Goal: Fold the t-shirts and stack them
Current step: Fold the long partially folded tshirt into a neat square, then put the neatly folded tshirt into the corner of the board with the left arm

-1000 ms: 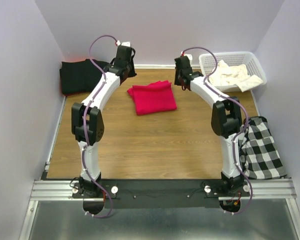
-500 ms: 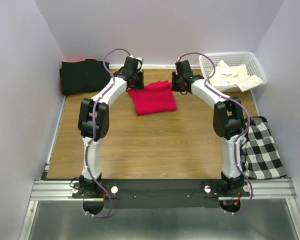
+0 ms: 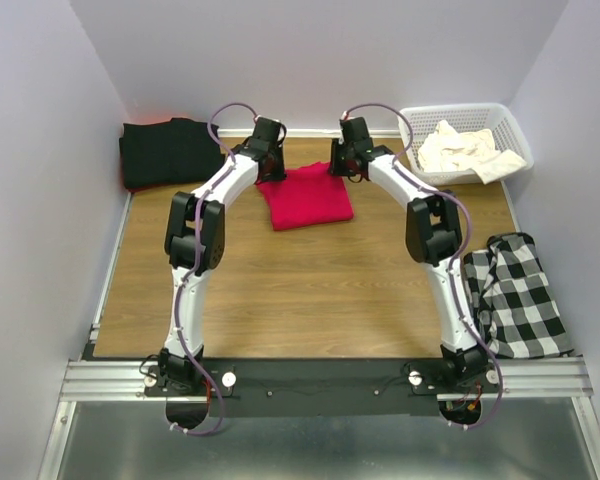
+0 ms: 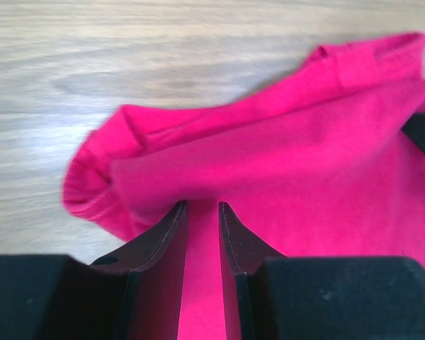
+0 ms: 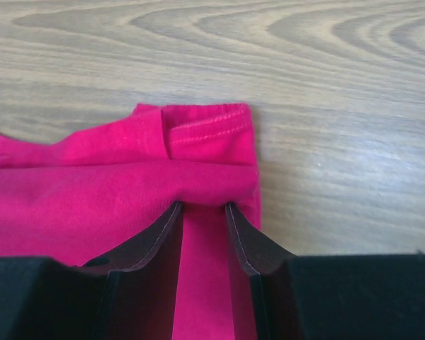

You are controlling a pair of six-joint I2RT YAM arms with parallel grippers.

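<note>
The crimson-red t-shirt lies folded on the wooden table, behind the middle. My left gripper is low over its far left corner, and my right gripper over its far right corner. In the left wrist view the left gripper stands open by a narrow gap, its tips still just above the red t-shirt. The right gripper is likewise open, over the red t-shirt, short of its hemmed edge. The black t-shirt lies at the back left. The cream-white t-shirt is heaped in the basket.
A white lattice basket stands at the back right corner. A black-and-white checked cloth lies along the right table edge. Walls close in the table at the back and on both sides.
Both arms moved slightly inward and came down toward the red t-shirt's far edge. The jaw gaps look the same. The shirt has not moved.
</note>
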